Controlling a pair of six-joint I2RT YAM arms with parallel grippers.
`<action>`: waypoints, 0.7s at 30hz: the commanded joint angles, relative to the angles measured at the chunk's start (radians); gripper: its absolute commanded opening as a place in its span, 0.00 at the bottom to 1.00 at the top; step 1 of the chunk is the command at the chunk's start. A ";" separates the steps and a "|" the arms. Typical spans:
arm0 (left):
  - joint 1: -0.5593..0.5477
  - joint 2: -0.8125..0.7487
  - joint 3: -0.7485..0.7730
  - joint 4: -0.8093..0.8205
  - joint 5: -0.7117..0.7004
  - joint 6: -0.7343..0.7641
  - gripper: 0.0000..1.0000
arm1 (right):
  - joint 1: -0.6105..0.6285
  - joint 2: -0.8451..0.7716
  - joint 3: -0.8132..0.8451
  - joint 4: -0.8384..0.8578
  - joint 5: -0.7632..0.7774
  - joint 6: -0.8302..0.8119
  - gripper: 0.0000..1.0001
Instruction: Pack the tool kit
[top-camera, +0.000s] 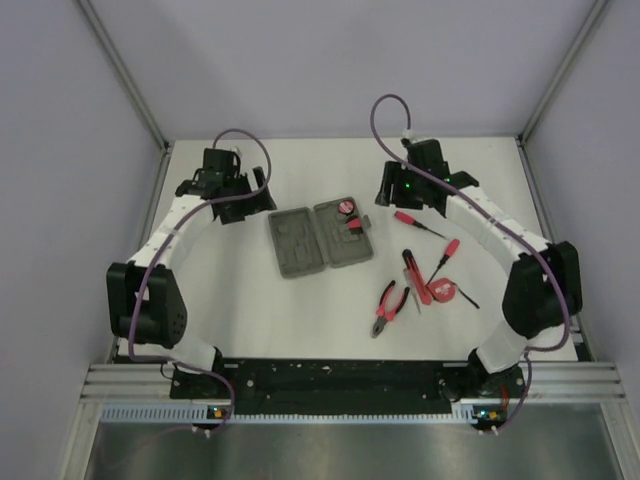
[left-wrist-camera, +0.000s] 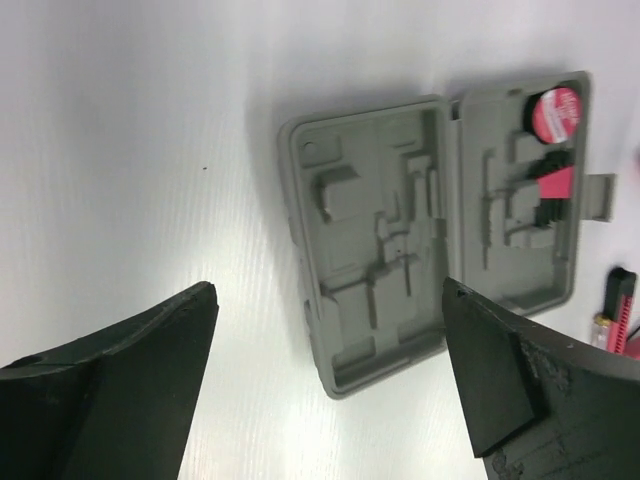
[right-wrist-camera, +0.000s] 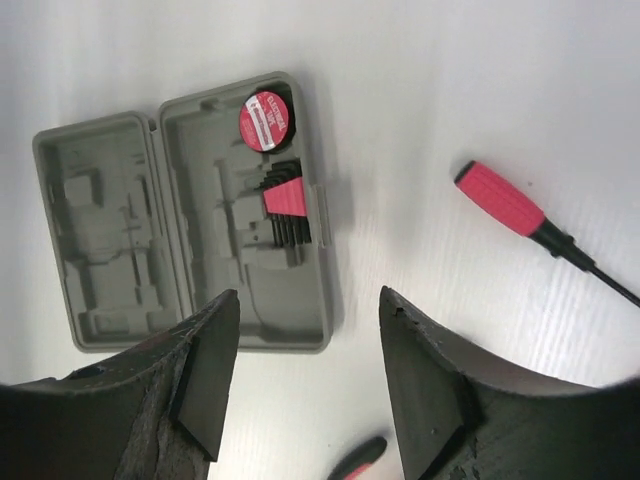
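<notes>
The grey case lies open on the table. The left gripper hangs near its far-left corner, released and empty. The right gripper, also spread and empty, hangs near its far-right corner.

Flat grey moulded plastic clamshell case: matt, smooth. White table top: smooth, slight sheen. Red-handled screwdriver: plastic grip, semi-gloss; shaft dark, prob. metal, v. thin.

Overhead view looking down, wrist views close, both sharing the case
</notes>
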 joint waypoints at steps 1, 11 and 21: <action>0.001 -0.144 -0.011 0.043 0.056 0.058 0.98 | -0.004 -0.163 -0.125 -0.108 0.118 -0.003 0.57; 0.001 -0.201 -0.011 0.040 0.183 0.102 0.99 | 0.053 -0.396 -0.450 -0.211 0.044 0.078 0.55; 0.003 -0.230 -0.081 0.096 0.234 0.101 0.94 | 0.183 -0.414 -0.595 -0.234 0.083 0.390 0.49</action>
